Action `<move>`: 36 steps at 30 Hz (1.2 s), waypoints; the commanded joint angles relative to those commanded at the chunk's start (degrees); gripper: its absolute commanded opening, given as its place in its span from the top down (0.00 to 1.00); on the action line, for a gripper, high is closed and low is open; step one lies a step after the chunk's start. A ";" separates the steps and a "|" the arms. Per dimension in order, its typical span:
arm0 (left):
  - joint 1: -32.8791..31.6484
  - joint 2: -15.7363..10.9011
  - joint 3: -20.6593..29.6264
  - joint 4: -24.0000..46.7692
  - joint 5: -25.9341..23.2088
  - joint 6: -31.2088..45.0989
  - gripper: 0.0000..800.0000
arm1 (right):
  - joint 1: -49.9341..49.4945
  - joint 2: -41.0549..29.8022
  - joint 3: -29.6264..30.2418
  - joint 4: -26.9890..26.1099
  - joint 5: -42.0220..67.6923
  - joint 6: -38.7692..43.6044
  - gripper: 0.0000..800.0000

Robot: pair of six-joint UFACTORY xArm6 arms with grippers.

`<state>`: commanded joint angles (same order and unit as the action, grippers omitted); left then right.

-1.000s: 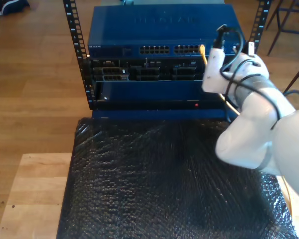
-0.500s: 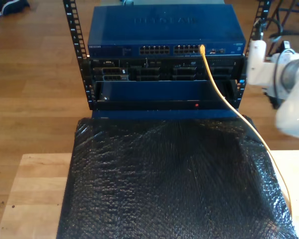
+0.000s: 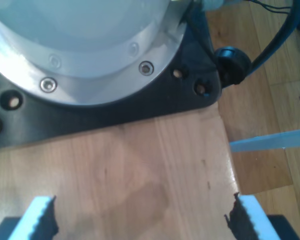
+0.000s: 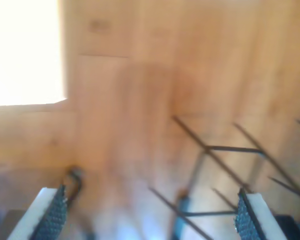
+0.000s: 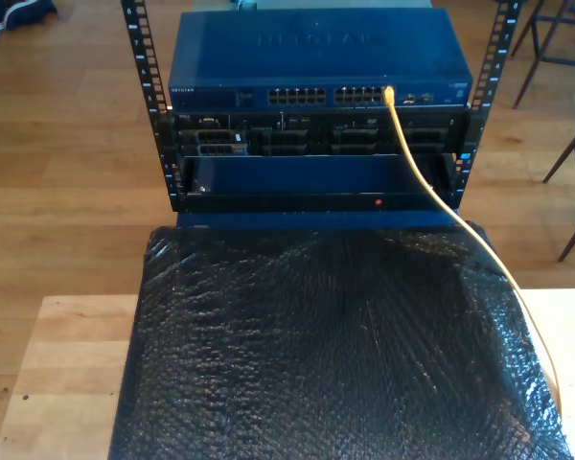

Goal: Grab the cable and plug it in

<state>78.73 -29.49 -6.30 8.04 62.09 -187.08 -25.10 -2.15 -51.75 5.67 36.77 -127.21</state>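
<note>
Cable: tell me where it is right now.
In the exterior view the cable has its tip at a port on the right of the blue switch, then trails down toward that view's lower right over the black wrap.

The one bit of lettering I can find is on the top panel of the blue network switch point(image 5: 316, 57), which sits at the top of the rack point(image 5: 146, 86): a faint row of raised capitals, the same blue as the case, that seems to read NETGEAR, though it is too faint for me to be sure of every letter. At the near edge of that panel, on the switch's front strip beside the rows of ports, there are tiny pale marks that I cannot read. The units in the rack below the switch carry nothing I can make out.
</note>
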 joint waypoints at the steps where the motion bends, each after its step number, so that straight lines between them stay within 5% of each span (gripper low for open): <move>1: 0.00 0.00 0.00 0.00 0.00 0.00 0.00 | -1.76 -0.44 0.00 -0.09 2.20 -1.76 0.00; 8: 0.00 0.00 0.00 0.00 0.00 0.00 0.00 | -13.54 -4.04 0.09 -0.09 18.46 -13.98 0.00; 20: 0.00 0.00 0.00 0.00 0.00 0.00 0.00 | -25.85 -10.46 1.93 -0.53 33.93 -21.89 0.00; 36: 0.00 0.00 0.00 0.00 0.00 0.00 0.00 | -50.11 -26.99 16.53 -2.73 38.68 -47.65 0.00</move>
<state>78.73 -29.49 -6.30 8.04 62.09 -187.08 -75.21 -29.14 -35.22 2.95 75.45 -174.86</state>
